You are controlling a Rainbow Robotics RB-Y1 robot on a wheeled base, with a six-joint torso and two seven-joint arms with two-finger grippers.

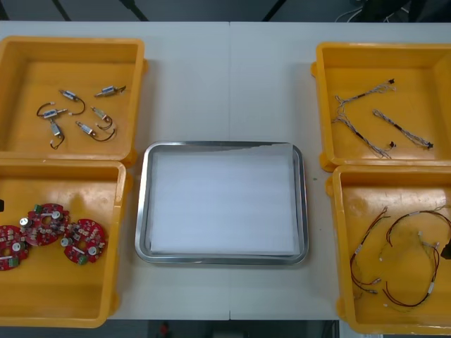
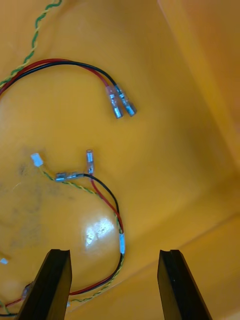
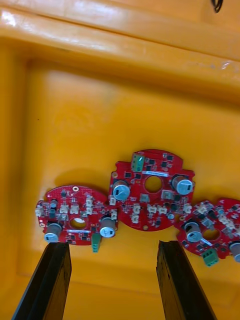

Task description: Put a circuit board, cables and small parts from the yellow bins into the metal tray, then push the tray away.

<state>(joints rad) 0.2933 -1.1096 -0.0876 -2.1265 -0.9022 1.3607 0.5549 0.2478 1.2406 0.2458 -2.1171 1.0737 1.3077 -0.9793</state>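
Hovering open over the near left yellow bin (image 1: 63,296), the left hand (image 3: 112,245) has the middle of three circuit boards (image 3: 150,190) just beyond its fingers (image 3: 50,280). The right hand (image 2: 115,251), open too, hangs above red and yellow cables (image 2: 107,200) in the near right bin (image 1: 366,190). Farther on, the metal tray (image 1: 141,211) sits empty on the tabletop (image 1: 225,84), so the first pick seems pending; next, one hand must descend and close on its item.
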